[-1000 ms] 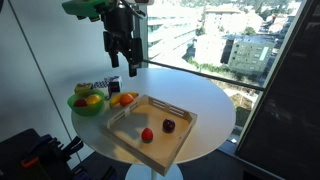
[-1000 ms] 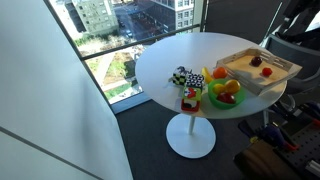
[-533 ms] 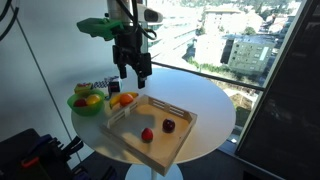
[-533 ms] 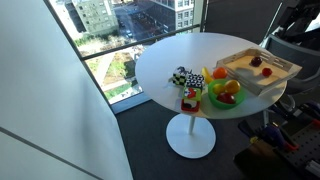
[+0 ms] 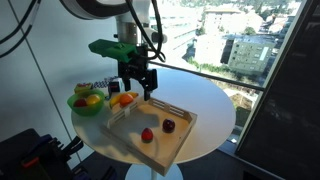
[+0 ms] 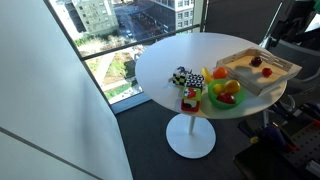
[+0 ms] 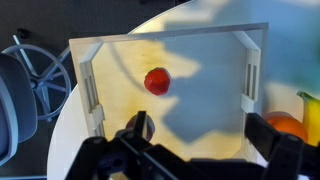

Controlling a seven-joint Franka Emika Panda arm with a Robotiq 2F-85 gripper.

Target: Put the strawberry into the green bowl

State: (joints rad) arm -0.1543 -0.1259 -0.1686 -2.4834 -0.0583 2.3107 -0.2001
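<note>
The strawberry (image 5: 147,134) is small and bright red and lies inside the square wooden tray (image 5: 178,143). In the wrist view the strawberry (image 7: 157,81) lies on the tray floor ahead of the jaws. The green bowl (image 5: 84,109) holds yellow and other fruit at the table's left side; it also shows in an exterior view (image 6: 219,101). My gripper (image 5: 145,87) hangs open and empty above the tray's far edge, apart from the strawberry. In the wrist view my gripper (image 7: 205,140) has both fingers spread wide.
A darker maroon fruit (image 5: 169,126) lies in the tray beside the strawberry. Orange fruit (image 5: 123,99) sits between bowl and tray. Small packets (image 6: 181,77) lie near the bowl. The round white table (image 5: 205,100) stands by a large window.
My gripper has come down and to the right, from high above the table's back to well above the tray. The fruit and bowl have not moved.
</note>
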